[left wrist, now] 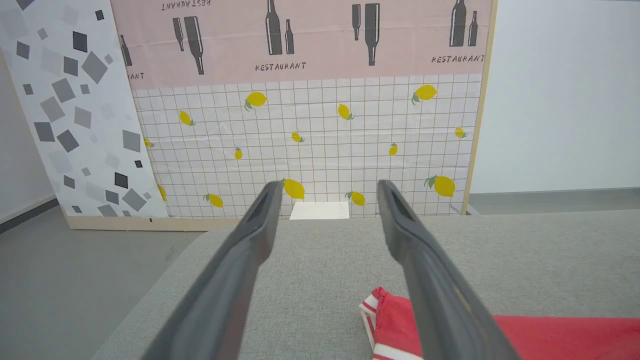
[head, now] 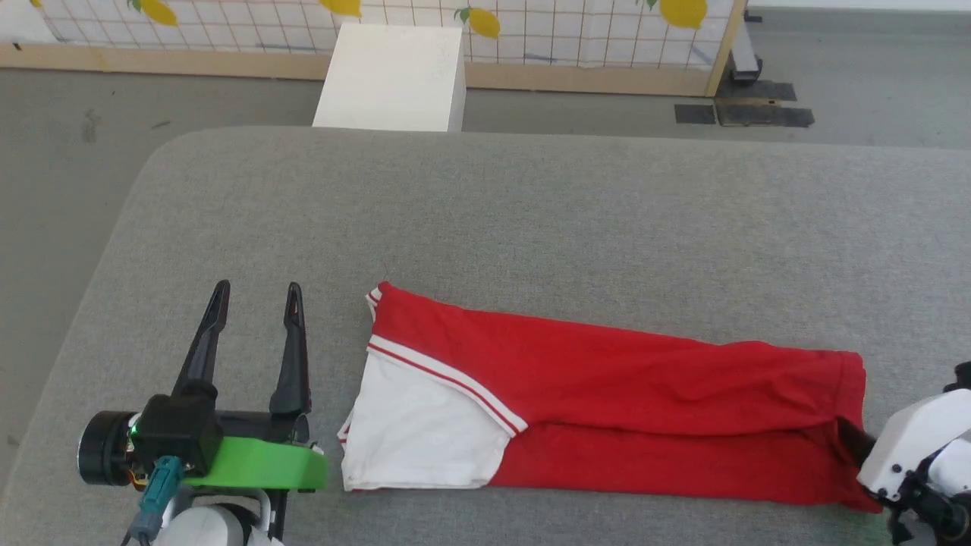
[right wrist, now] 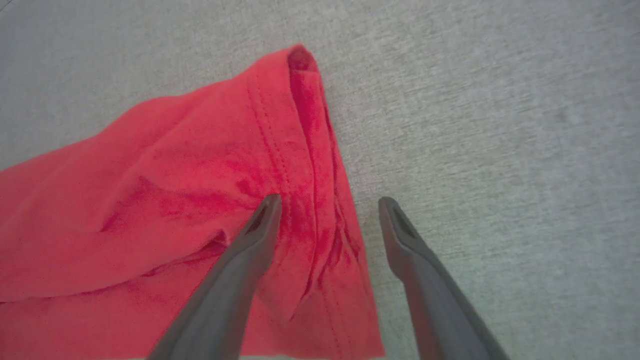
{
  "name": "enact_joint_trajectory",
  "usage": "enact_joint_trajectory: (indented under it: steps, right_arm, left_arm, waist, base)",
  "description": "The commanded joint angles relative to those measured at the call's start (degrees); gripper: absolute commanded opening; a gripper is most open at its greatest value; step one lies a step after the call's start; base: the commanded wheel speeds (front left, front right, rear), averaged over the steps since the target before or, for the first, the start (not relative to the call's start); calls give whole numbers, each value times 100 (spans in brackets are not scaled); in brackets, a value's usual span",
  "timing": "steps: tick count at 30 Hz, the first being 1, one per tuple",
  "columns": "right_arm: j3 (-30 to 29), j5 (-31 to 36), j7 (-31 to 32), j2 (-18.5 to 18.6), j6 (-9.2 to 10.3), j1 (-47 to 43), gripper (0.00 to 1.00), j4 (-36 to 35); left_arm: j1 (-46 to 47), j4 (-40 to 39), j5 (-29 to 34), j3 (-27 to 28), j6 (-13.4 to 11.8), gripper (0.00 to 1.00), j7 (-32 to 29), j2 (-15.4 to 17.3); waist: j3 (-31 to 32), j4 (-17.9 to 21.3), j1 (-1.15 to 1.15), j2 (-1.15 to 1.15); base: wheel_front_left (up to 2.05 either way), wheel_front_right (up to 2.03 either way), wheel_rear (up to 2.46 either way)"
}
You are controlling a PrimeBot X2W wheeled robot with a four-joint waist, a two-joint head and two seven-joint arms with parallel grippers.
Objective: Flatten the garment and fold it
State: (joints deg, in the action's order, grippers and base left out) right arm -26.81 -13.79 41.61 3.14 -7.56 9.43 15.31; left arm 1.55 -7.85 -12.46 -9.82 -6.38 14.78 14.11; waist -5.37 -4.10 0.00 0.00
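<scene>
The garment [head: 607, 394] lies on the grey table [head: 531, 212] folded lengthwise into a long red strip. Its white sleeve [head: 417, 432] with striped trim is at the left end. My left gripper [head: 258, 287] is open well above the table just left of that sleeve end, apart from the cloth. In the left wrist view the garment's striped corner [left wrist: 385, 320] shows beside the right finger [left wrist: 430, 280] of the left gripper [left wrist: 330, 184]. My right gripper [right wrist: 330, 199] is open over the garment's red hem end [right wrist: 300, 165]. One finger is over the cloth and the other over bare table, and nothing is gripped.
The right arm's white wrist [head: 910, 447] sits at the garment's right end near the table's front edge. A white box [head: 394, 76] stands on the floor beyond the table's far edge. Behind it is a lemon-patterned screen [left wrist: 320, 140]. The table's rounded left corner [head: 152, 174] drops to grey floor.
</scene>
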Motion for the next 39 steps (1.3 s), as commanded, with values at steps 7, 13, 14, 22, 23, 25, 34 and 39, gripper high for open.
enact_joint_trajectory:
  steps: [7, 13, 14, 22, 23, 25, 34, 39]
  right_arm:
    - [369, -294, 92, -24, 8, 51, 100, 609]
    - [901, -425, 133, -25, 8, -36, 100, 783]
    - [974, -457, 135, -25, 8, -59, 65, 792]
    - [1044, -355, -163, -25, 8, -93, 0, 717]
    - [1006, -316, -217, -24, 8, -87, 0, 682]
    - [926, -232, -320, 20, 8, -78, 0, 594]
    - [408, 130, -531, 723, 8, -132, 0, 258]
    - [35, 402, -631, 1072, 8, -115, 0, 360]
  left_arm:
    - [-90, 102, 292, 362, 434, 100, 21, -359]
    - [-66, 164, 455, 599, 690, 100, 21, -567]
    - [-63, 179, 471, 631, 723, 100, 21, -596]
    - [-66, 334, 610, 847, 969, 100, 21, -793]
    - [-81, 349, 620, 867, 987, 100, 21, -807]
    - [-111, 373, 636, 911, 1024, 100, 21, -835]
    - [-181, 405, 686, 1022, 1175, 100, 21, -926]
    - [-184, 432, 707, 1041, 1227, 100, 21, -961]
  waist:
    - [-229, -105, 0, 0]
    - [-360, -123, 0, 0]
    - [-370, -122, 0, 0]
    - [-232, -82, 0, 0]
    - [-201, -72, 0, 0]
    - [-137, -47, 0, 0]
    - [10, 30, 0, 0]
    - [42, 45, 0, 0]
  base:
    - [0, 0, 0]
    - [0, 0, 0]
    - [0, 0, 0]
    - [0, 0, 0]
    - [0, 0, 0]
    - [0, 0, 0]
    - [0, 0, 0]
    - [0, 0, 0]
